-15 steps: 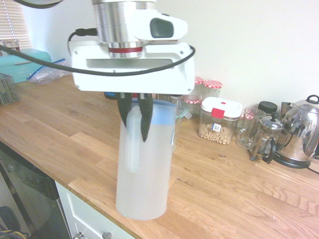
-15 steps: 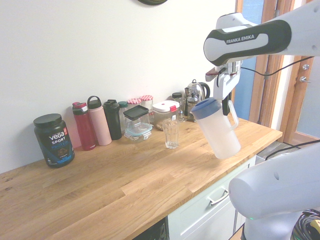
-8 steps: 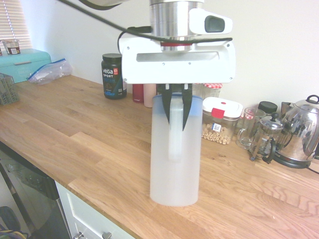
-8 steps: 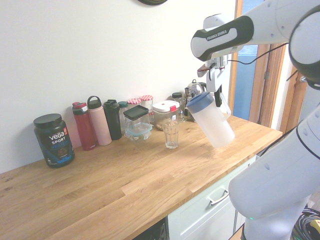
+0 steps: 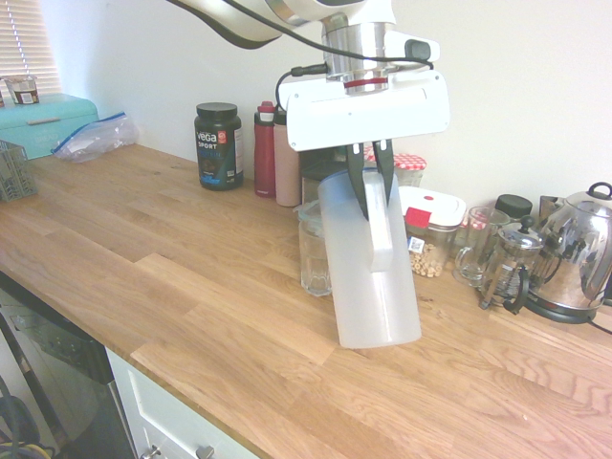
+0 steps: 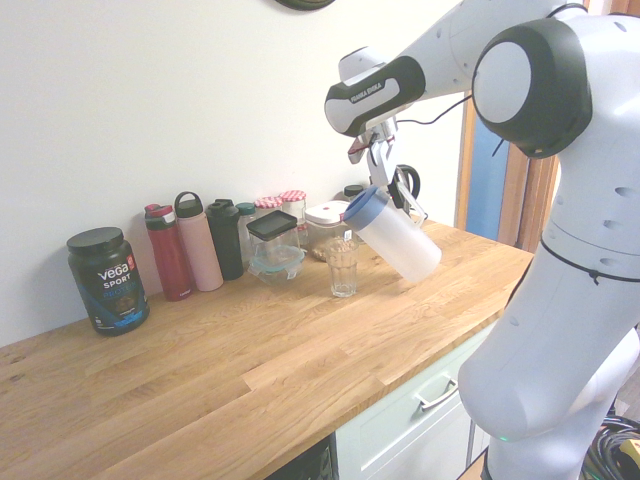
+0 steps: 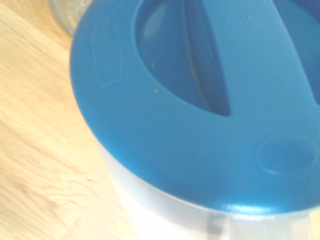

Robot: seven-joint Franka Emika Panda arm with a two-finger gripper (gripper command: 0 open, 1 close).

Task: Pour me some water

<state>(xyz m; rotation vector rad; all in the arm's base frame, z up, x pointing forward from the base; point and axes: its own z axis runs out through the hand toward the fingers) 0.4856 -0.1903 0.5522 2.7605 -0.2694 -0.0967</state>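
A frosted white pitcher (image 5: pixel 368 273) with a blue lid (image 6: pixel 362 208) hangs tilted above the wooden counter (image 5: pixel 143 277). My gripper (image 5: pixel 371 177) is shut on its handle (image 5: pixel 379 225) from above. The lid end leans toward a clear drinking glass (image 5: pixel 314 253), which stands upright on the counter just beside it. In the second exterior view the pitcher (image 6: pixel 395 237) has its lid right above the glass (image 6: pixel 342 268). The wrist view is filled by the blue lid (image 7: pixel 200 100), with the glass rim (image 7: pixel 67 12) at one corner. The water is hidden behind the frosted walls.
Along the wall stand a dark protein tub (image 5: pixel 218 145), drink bottles (image 5: pixel 266 151), a lidded container with a red tab (image 5: pixel 426 229), a glass mug (image 5: pixel 475 251), a French press (image 5: pixel 512 268) and a steel kettle (image 5: pixel 574 253). A teal box (image 5: pixel 43 120) sits far left.
The arm has carried the pitcher away from the counter's front edge toward the glass and the wall. The pitcher is tilted further, lid end now by the glass.
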